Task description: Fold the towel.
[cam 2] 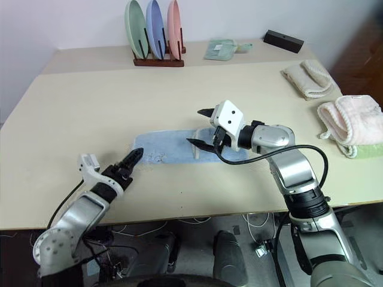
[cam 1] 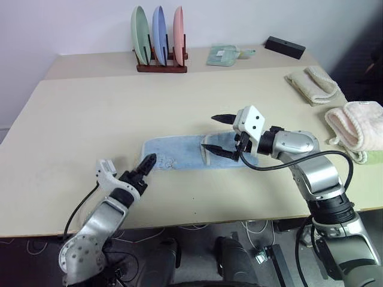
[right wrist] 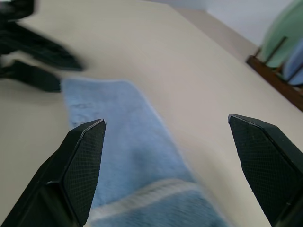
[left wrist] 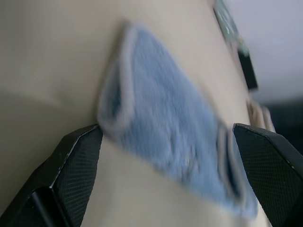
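Note:
The light blue towel (cam 1: 179,153) lies as a long narrow folded strip on the beige table (cam 1: 90,119), near its front edge, with a pale trim band showing toward its right end. My left gripper (cam 1: 147,162) is open at the strip's left end, low over the table; in the left wrist view its fingers (left wrist: 75,165) stand wide on either side of the towel (left wrist: 165,123). My right gripper (cam 1: 209,131) is open above the strip's right part, holding nothing. The right wrist view has the towel (right wrist: 123,142) lying below and between the wide jaws.
A wooden rack with three upright plates (cam 1: 160,36) stands at the back. A small mint-green translucent object and a black box (cam 1: 285,46) lie behind right. Cream rolled towels (cam 1: 314,84) and a pink one (cam 1: 359,122) sit along the right edge.

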